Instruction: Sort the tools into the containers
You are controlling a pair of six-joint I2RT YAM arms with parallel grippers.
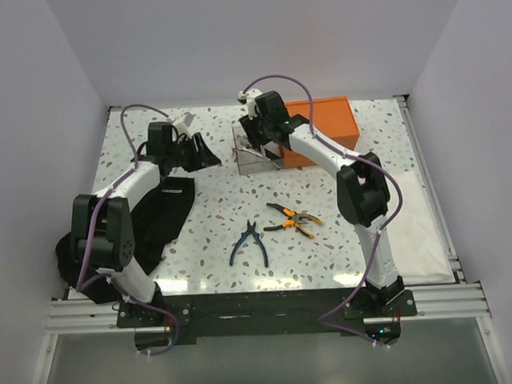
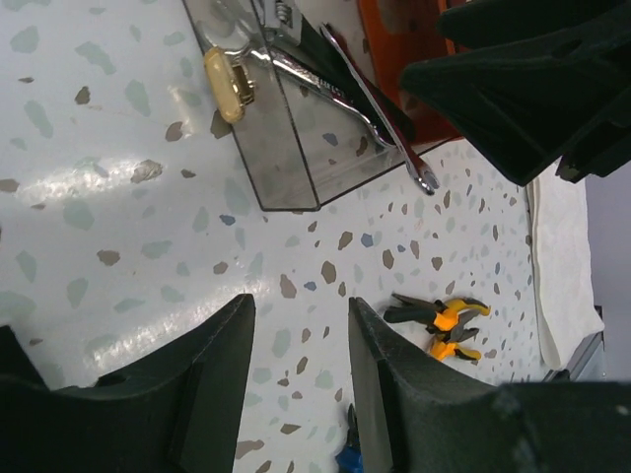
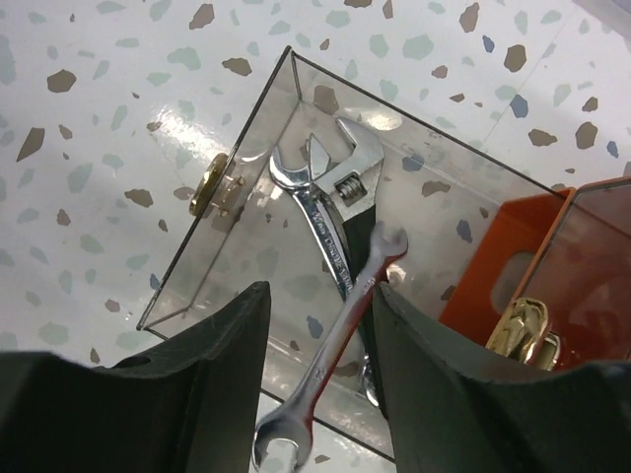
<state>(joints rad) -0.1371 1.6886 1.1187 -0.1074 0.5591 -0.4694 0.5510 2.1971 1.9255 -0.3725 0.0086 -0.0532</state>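
Clear box (image 3: 229, 244): we find it at the far middle of the speckled table (image 1: 214, 212), its right side just beside the orange box (image 1: 325, 123). A brass catch (image 3: 211, 185) sits on its left wall.
Clear box contents: a black-handled adjustable wrench (image 3: 340, 192) lies inside. A silver spanner (image 3: 345, 325) is laid across it, with its near end past the near rim.
Right gripper (image 3: 318, 296): it hangs above the clear box with its jaws apart. The spanner lies in the gap with clearance on both sides, and nothing is clamped.
Orange box contents: we cannot tell.
Black bag (image 1: 159, 215): it is slumped at the near left beside the left arm. We cannot see inside it.
Left gripper (image 2: 301, 305): it is left of the clear box, jaws apart over bare table, holding nothing.
Blue-handled pliers (image 1: 248, 243): loose on the table at the near middle, outside every container.
Orange-and-black-handled pliers (image 1: 293, 219): loose just right of and beyond the blue pair.
White sheet (image 1: 421, 227): flat along the table's right side.
Obstruction: the right arm reaches from the near right across to the clear box.
Writing: stamped lettering runs along the wrench shank, but we find it too small to read.
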